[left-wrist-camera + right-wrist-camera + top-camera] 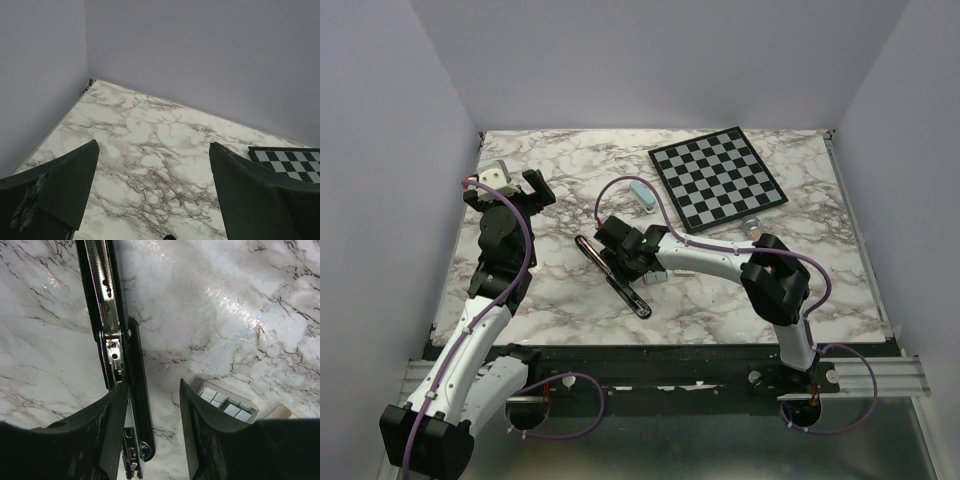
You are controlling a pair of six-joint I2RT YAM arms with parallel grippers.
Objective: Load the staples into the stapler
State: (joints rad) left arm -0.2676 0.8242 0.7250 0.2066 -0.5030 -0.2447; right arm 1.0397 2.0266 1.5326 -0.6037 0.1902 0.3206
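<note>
The black stapler [615, 277] lies open on the marble, its silver channel [107, 290] facing up beside its black arm [141, 390]. My right gripper [623, 246] hovers just over it, open [151, 389]. The black arm lies between the fingers, close to the left finger [107, 425], and nothing is clamped. A pale grey piece [126, 416] sits in the channel beside that finger; I cannot tell whether it is a staple strip. Silver-grey staples [227, 405] fill the small cream box [656, 273] under the right finger. My left gripper [154, 145] stands wide open and empty at the far left [510, 182].
A checkerboard [717, 178] lies at the back right, its corner also in the left wrist view [292, 162]. A pale blue block [642, 197] lies behind the stapler. A small grey item [752, 226] rests near the board's front edge. Walls enclose the table [560, 330].
</note>
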